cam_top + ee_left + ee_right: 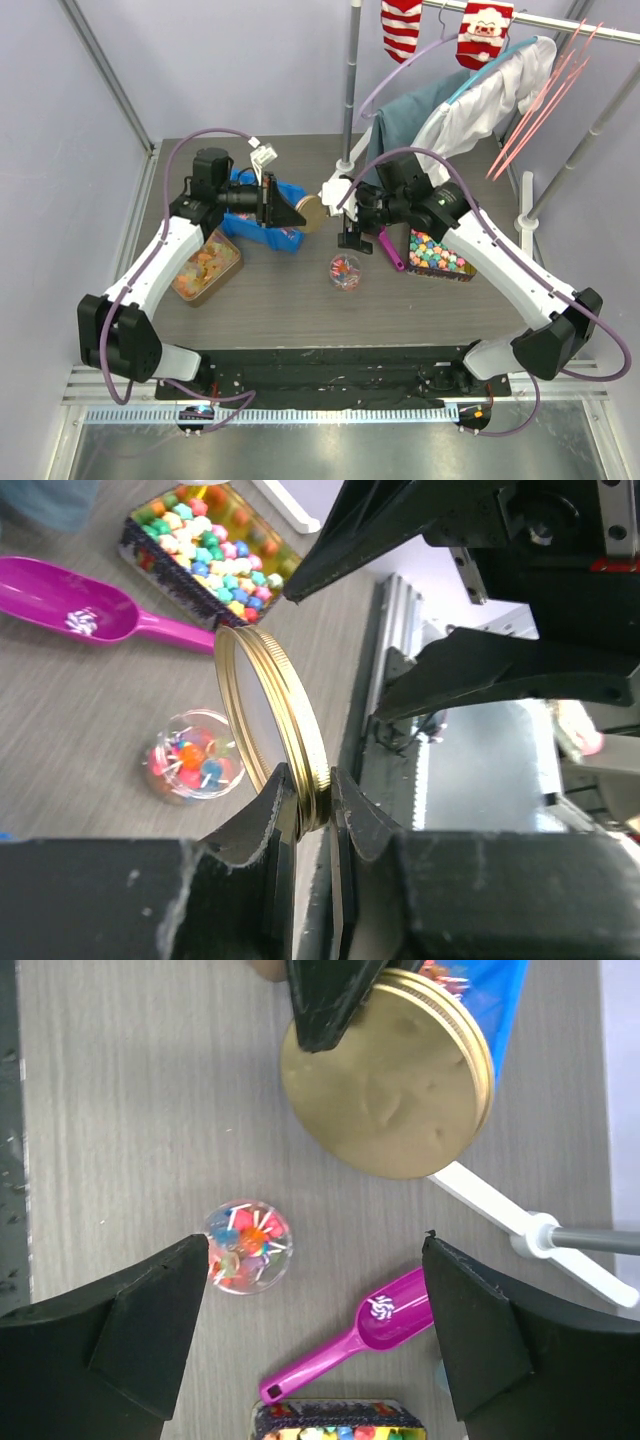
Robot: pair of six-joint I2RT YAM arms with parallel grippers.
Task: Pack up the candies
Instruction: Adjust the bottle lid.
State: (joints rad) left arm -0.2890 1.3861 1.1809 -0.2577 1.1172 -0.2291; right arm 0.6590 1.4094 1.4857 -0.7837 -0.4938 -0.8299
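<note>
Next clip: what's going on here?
The left gripper holds a gold lid clamped by its rim, off the table. The right gripper hangs open and empty above a small clear jar of candies, which has no lid on. A magenta scoop lies on the table beside the jar.

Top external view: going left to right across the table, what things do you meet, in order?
tub of orange gummies → blue bin → gold lid → jar of candies → magenta scoop → tray of colourful star-shaped sweets
</note>
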